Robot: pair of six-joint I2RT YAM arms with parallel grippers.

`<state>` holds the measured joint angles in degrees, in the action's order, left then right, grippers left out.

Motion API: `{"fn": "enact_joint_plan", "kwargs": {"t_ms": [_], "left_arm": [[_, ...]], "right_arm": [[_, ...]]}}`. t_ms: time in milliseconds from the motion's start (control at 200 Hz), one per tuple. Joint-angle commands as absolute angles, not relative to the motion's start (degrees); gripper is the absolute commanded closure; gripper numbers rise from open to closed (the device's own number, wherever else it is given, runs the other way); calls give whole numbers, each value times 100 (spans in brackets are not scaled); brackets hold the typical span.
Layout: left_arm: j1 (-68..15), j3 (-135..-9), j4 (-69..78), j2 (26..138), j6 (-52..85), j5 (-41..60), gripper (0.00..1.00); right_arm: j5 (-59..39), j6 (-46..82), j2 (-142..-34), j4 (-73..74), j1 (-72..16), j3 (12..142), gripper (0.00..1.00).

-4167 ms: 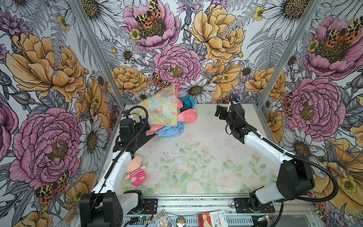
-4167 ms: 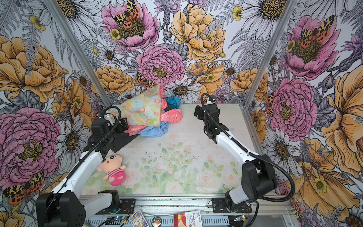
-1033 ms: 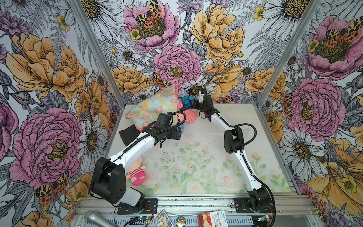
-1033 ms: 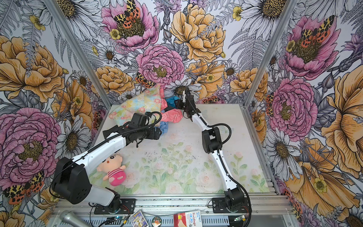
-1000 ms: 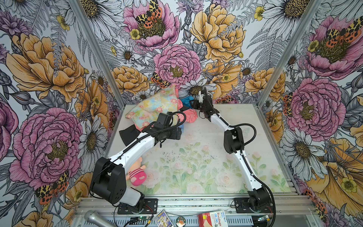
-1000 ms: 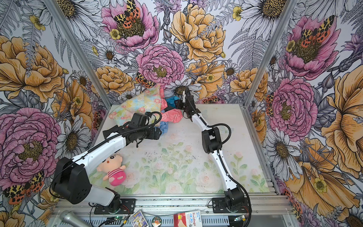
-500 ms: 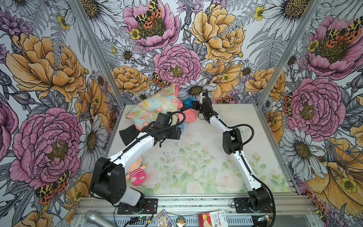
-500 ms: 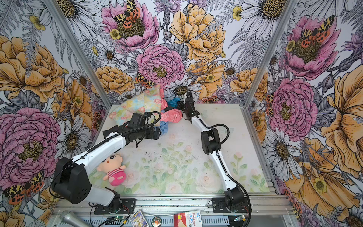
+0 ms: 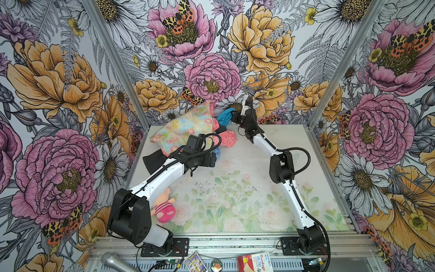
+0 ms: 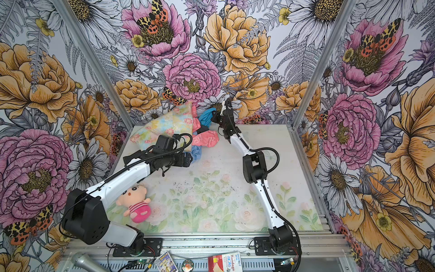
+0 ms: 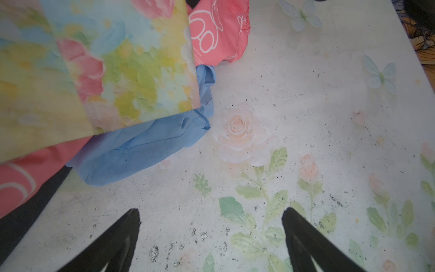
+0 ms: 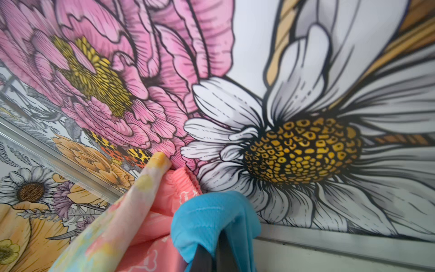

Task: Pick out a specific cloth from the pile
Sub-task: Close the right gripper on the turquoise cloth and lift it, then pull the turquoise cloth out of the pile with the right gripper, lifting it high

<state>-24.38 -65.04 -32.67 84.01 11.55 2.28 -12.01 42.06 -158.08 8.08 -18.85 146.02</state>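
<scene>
The cloth (image 9: 224,117) (image 10: 205,119) is solid turquoise-blue. It hangs from my right gripper (image 9: 233,115) (image 10: 215,116) by the back wall, just above the pile's far end. In the right wrist view the cloth (image 12: 211,212) drapes over both dark fingers of the right gripper (image 12: 215,245), which is shut on it. The pile (image 9: 188,128) holds a pastel floral cloth (image 11: 106,70), a coral-pink printed cloth (image 11: 219,30), a pale blue cloth (image 11: 141,150) and a black cloth (image 9: 154,160). My left gripper (image 11: 209,212) (image 9: 213,158) is open and empty, well above the table beside the pale blue cloth.
A plush doll (image 9: 164,208) in a pink striped top lies at the front left, by the left arm's base. The flowered back wall (image 12: 306,117) is very close to the right gripper. A microphone (image 9: 112,259) and a Bandage box (image 9: 255,261) lie outside the front rail.
The right gripper has shut on the turquoise cloth and risen a little by the back wall. The right arm had earlier reached in to the pile. The left arm has hardly moved in the last second.
</scene>
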Motion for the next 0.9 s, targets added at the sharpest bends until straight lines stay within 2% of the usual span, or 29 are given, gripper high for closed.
{"fn": "enact_joint_plan", "kwargs": {"t_ms": [0, 895], "left_arm": [[-2356, -6446, -2990, 8319, 1117, 295, 4], [-1977, -5799, -2107, 8081, 1282, 176, 4]], "right_arm": [[-901, 4421, -15150, 1327, -1865, 14562, 100], [418, 6001, -14117, 1312, -2206, 15097, 100]]}}
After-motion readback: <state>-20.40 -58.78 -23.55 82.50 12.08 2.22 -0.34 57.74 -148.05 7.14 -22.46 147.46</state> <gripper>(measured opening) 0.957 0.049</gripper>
